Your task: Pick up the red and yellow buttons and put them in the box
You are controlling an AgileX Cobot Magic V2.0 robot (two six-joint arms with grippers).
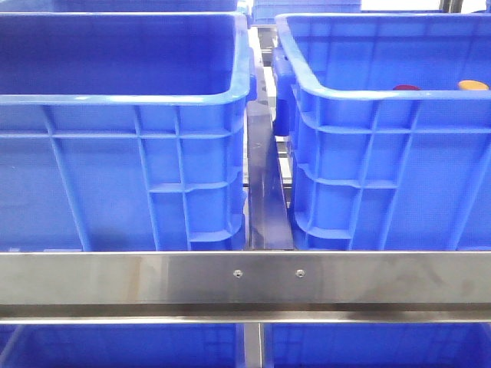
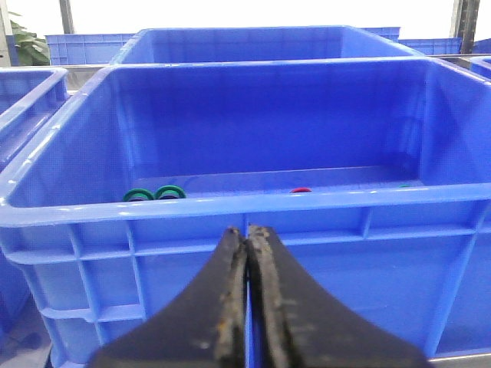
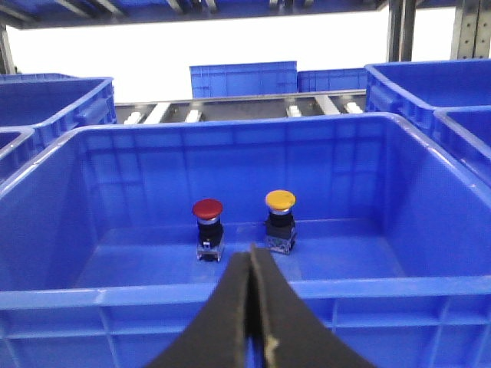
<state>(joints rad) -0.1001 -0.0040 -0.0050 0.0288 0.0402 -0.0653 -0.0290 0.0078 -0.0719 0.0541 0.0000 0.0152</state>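
While both end effectors hang just outside the near walls of the crates, we see two large bright-blue ribbed plastic crates side by side behind a brushed steel rail [image 1: 245, 277], a narrow gap between them. Our left end effector [image 2: 248, 238] has its dark fingers pressed together with nothing between them, in front of the left crate [image 2: 230, 205], where green rings [image 2: 156, 193] and a small red ring [image 2: 300, 190] lie on the floor. Our right end effector [image 3: 251, 257] is likewise pinched closed and empty, facing the right crate [image 3: 230, 293]. Inside that crate the dark red domed button [image 3: 208, 209] and the yellow-orange domed button [image 3: 280, 201] stand upright on small black bases, near each other but apart, toward the far wall. From the front only their caps peek over the rim
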